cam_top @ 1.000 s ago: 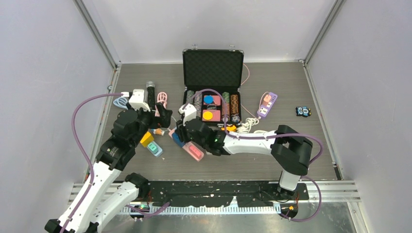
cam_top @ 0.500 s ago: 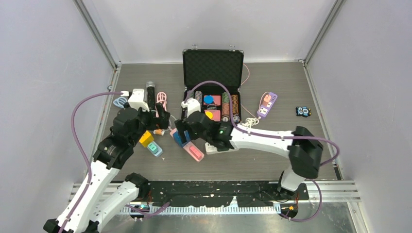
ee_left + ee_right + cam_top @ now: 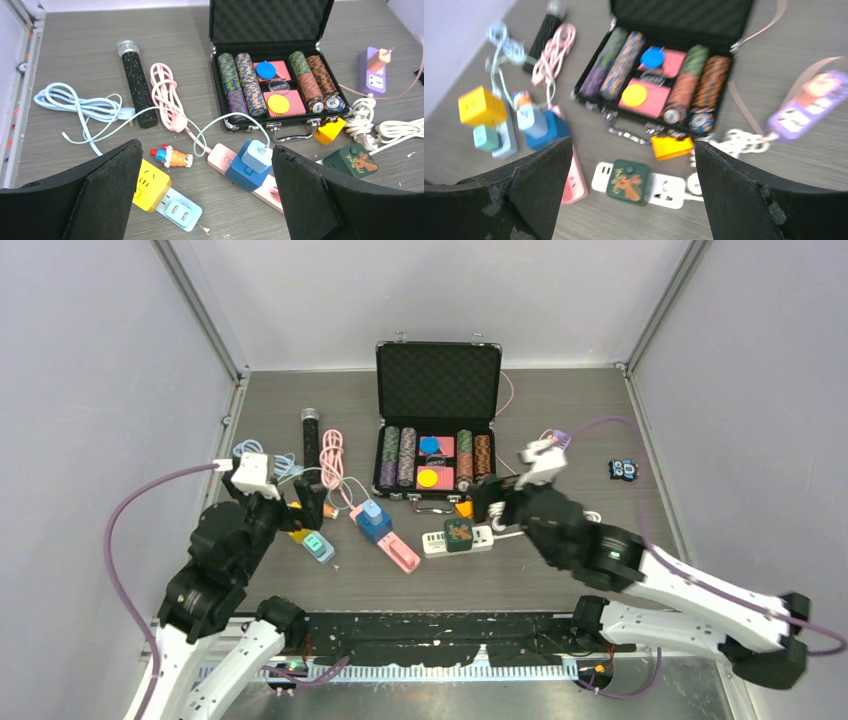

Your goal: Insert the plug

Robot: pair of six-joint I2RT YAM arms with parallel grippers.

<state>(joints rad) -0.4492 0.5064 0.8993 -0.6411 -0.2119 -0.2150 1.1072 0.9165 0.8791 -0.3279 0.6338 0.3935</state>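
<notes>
A light-blue plug point(image 3: 256, 155) with a pale green cable sits in a dark blue adapter point(image 3: 243, 171), which is on the pink power strip point(image 3: 219, 156). From above, that plug point(image 3: 372, 510) lies between the two arms, and neither gripper touches it. My left gripper point(image 3: 307, 508) hangs open to the left of it, and the wrist view shows the left gripper point(image 3: 207, 200) with wide jaws and nothing between them. My right gripper point(image 3: 490, 502) is open to the right, above a white strip point(image 3: 664, 191) that carries a green plug point(image 3: 629, 181).
An open black case point(image 3: 437, 380) of poker chips stands behind. A yellow cube adapter point(image 3: 150, 185) sits on a light-blue strip point(image 3: 177, 212), with a small toy figure point(image 3: 170, 157) beside it. A microphone point(image 3: 310, 435), coiled cables point(image 3: 333, 452), a yellow block point(image 3: 465, 507) and a purple strip point(image 3: 552, 453) lie around.
My right gripper opened, left the blue adapter and plug, and swung back to the right. My left arm drew back toward the near left. The plug stays on the pink strip.
</notes>
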